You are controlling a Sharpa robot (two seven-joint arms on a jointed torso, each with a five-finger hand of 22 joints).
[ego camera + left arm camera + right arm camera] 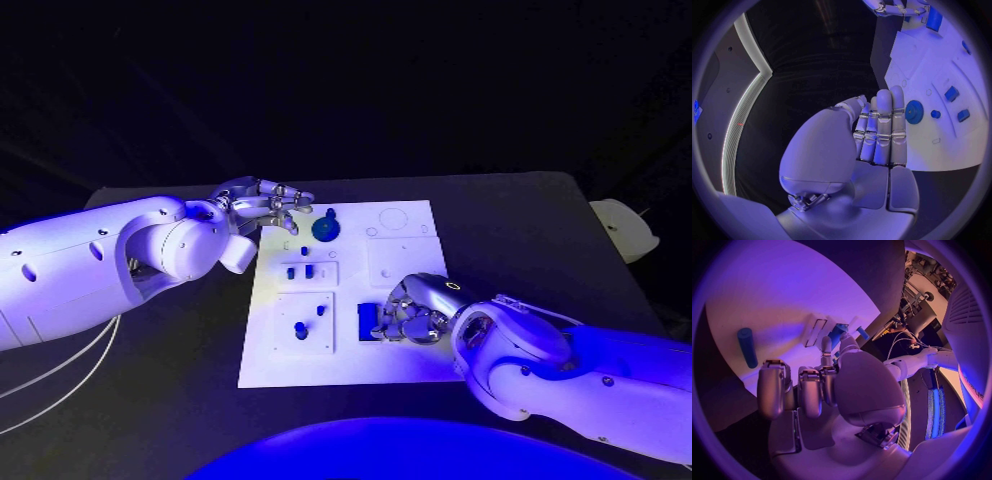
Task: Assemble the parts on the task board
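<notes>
Several parts [300, 329] already stand in the board [404, 260]. At frame centre, the right hand [408, 318] curls its fingers around a blue block [369, 321], not yet seated. The left hand [264, 204], upper left, hovers with fingers apart, empty, beside the gear [327, 229].

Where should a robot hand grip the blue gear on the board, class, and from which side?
Grip the gear by its toothed rim, coming from above with fingertips on opposite edges. It lies flat on the board, so only the small knob on its face and the round edge can be pinched. The left robot hand hovers close beside it, fingers held together, holding nothing.
</notes>
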